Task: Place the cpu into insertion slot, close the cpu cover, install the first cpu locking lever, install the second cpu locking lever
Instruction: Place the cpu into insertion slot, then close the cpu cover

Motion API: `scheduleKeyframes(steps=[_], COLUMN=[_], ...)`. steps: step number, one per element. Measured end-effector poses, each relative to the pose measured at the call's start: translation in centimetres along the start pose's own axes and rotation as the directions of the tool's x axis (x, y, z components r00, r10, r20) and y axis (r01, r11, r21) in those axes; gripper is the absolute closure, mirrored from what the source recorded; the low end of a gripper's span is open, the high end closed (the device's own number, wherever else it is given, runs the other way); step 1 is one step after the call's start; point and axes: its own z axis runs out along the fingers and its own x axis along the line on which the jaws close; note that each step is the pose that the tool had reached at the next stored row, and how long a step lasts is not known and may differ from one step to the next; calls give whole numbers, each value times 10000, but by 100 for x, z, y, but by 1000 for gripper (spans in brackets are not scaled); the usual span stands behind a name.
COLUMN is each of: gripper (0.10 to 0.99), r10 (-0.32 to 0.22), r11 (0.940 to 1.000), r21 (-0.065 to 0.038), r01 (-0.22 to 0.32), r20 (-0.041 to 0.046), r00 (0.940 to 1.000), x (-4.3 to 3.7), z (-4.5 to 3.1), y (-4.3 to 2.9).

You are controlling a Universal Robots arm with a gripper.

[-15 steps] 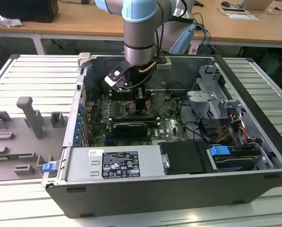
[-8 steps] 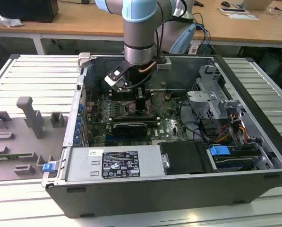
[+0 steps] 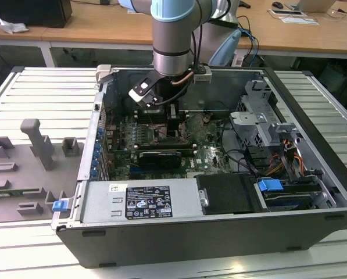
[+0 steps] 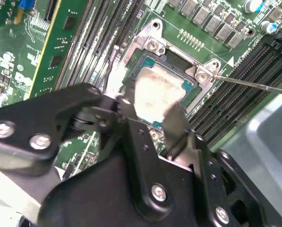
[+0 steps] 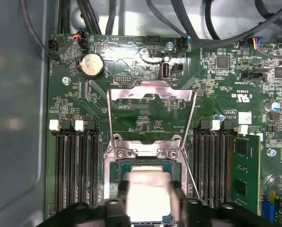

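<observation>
Grey slatted table [image 3: 312, 93] | wooden desks [image 3: 103, 26] beyond | tool [image 5: 148, 209] open above cpu [image 5: 148, 187] in insertion slot [image 5: 131, 164]

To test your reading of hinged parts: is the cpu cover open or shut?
Open: in the first wrist view the cpu cover is folded back, leaving the cpu uncovered.

1. A pale, ribbed metal table [image 3: 34, 87] spread across the scene.
2. Grey moulded blocks [image 3: 36, 145] stood on it at the exterior view's left.
3. Wooden desks [image 3: 103, 26] lined the back.
</observation>
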Motion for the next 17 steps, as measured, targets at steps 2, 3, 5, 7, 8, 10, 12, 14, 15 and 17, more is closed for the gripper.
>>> scheduleKeyframes(steps=[2, 3, 5, 7, 8, 10, 12, 14, 15, 17], gripper=[737, 737, 859, 980, 980, 980, 980, 980, 980, 980], r10=[1, 1, 0, -1, -1, 0, 0, 0, 0, 0], r11=[10000, 10000, 10000, 10000, 10000, 10000, 10000, 10000, 10000, 10000], r21=[8, 9, 8, 7, 6, 6, 8, 7, 8, 7], r01=[-1, -1, 0, 1, 1, 0, 0, 0, 0, 0], r20=[4, 5, 4, 7, 7, 7, 10, 9, 10, 9], r00=[10000, 10000, 10000, 10000, 10000, 10000, 10000, 10000, 10000, 10000], x=[-1, -2, -2, -2, -2, -3, -4, -4, -4, -5], z=[-6, -10, -21, -34, -37, -47, -56, -67, -72, -93], y=[0, 0, 1, 2, 2, 3, 3, 3, 4, 5])
